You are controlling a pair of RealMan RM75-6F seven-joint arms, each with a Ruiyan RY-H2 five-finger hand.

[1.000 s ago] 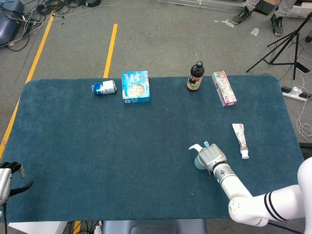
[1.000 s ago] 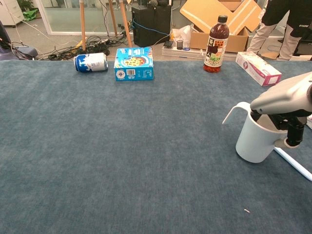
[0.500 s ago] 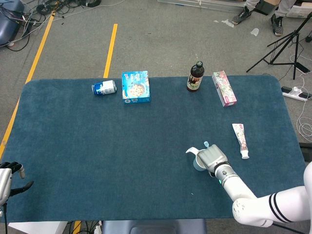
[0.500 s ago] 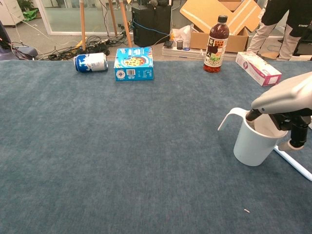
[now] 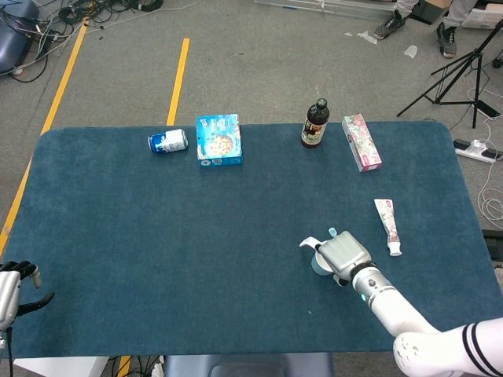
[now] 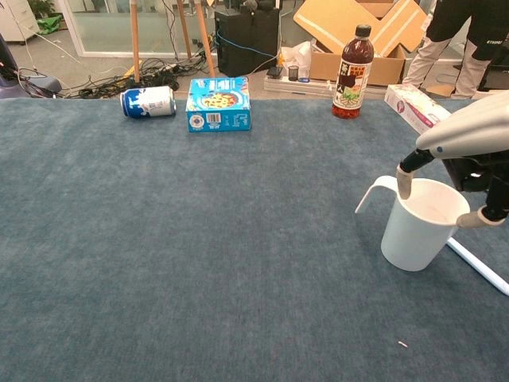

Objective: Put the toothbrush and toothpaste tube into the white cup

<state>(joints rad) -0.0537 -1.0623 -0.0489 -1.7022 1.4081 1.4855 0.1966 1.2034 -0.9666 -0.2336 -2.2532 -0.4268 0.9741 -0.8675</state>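
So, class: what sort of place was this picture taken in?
Probably a robotics lab or workshop: yellow floor tape, loose cables, a tripod stand and cardboard boxes surround the blue table.

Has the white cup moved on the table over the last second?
Yes. The white cup slid slightly left, away from the toothpaste tube, then stopped.

no legible text, printing on blue box (image 6: pixel 218 103), can (image 6: pixel 148 101) and bottle label (image 6: pixel 351 82) too blurred to read

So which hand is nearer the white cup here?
Right. The right hand sits directly over the white cup, fingers around its rim. The left hand is at the table's far left edge, well away.
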